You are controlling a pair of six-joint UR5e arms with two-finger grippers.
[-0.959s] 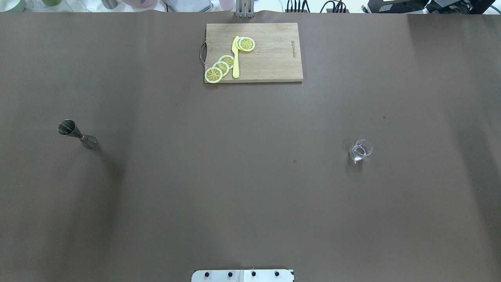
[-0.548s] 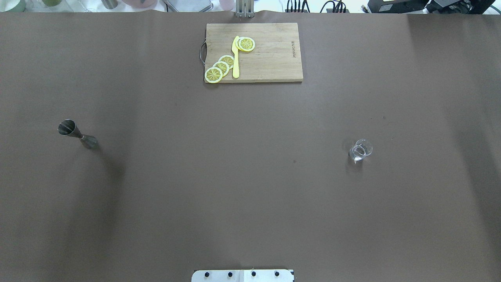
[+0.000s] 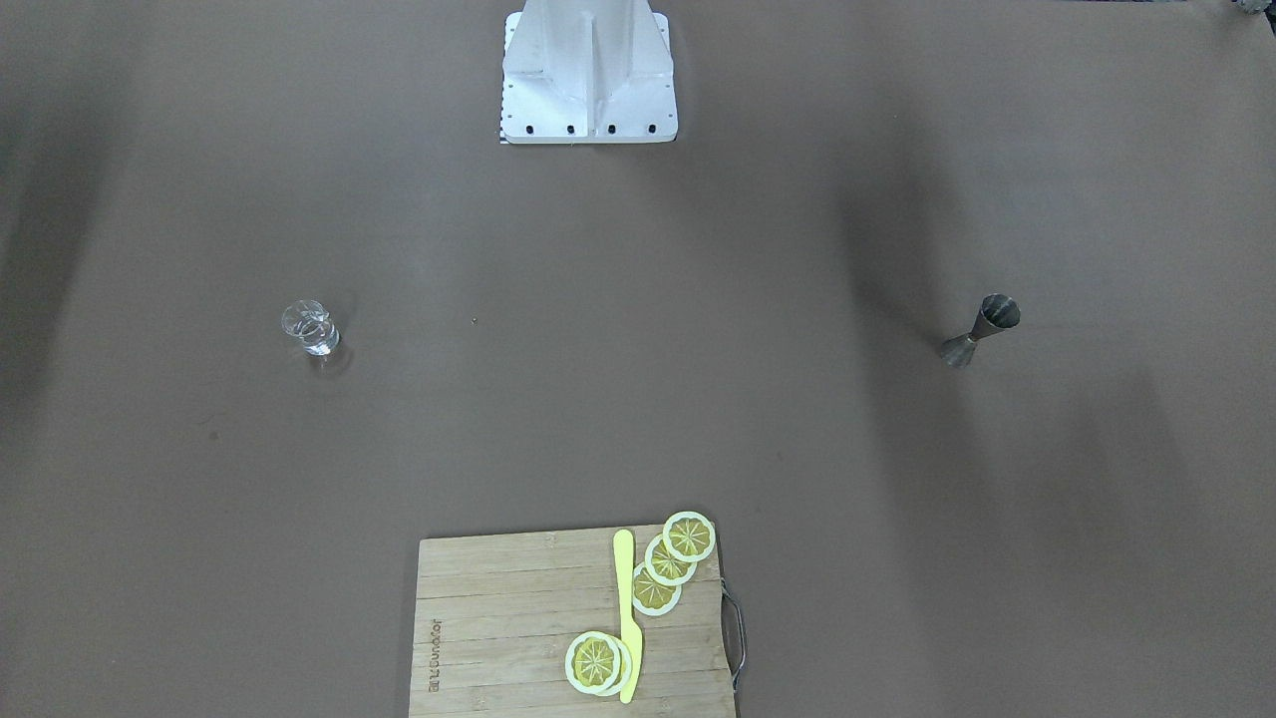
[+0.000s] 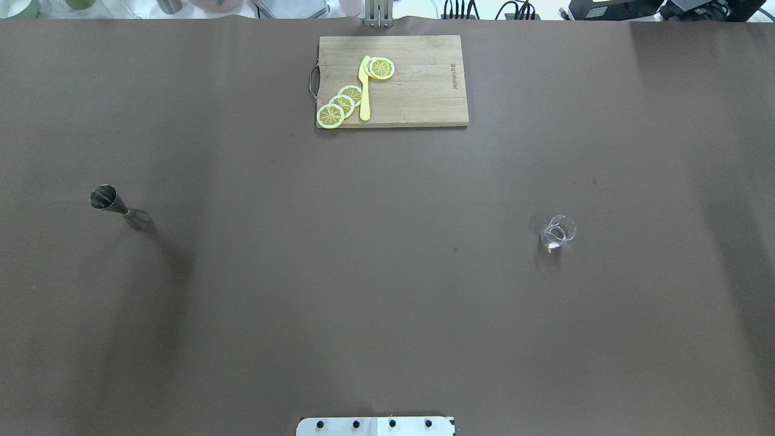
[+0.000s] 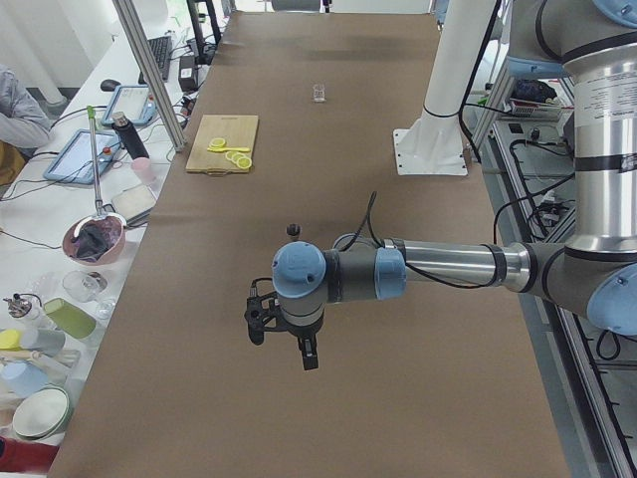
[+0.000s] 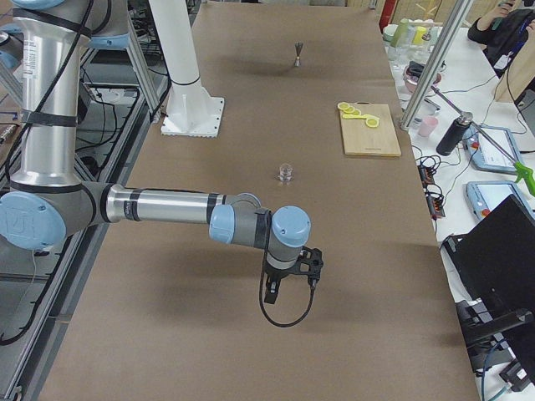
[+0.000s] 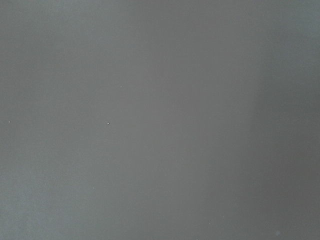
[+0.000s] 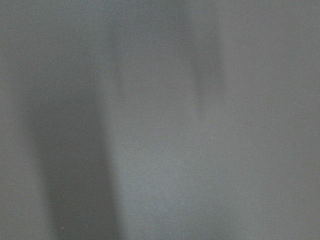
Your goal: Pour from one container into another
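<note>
Steel jigger [image 4: 120, 209] stands apart from left gripper [image 5: 282, 344], glass [image 4: 557, 232] apart from right gripper [image 6: 291, 280]; you can't judge contents, but both grippers are wide open.

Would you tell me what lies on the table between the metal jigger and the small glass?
Nothing: in the overhead view only bare brown table cover runs from jigger to glass.

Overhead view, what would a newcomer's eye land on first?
The wooden cutting board at the far edge of the table, with bright lemon slices and a yellow knife on it. Next come two small vessels standing far apart: a metal jigger on the robot's left and a clear glass on its right.
</note>
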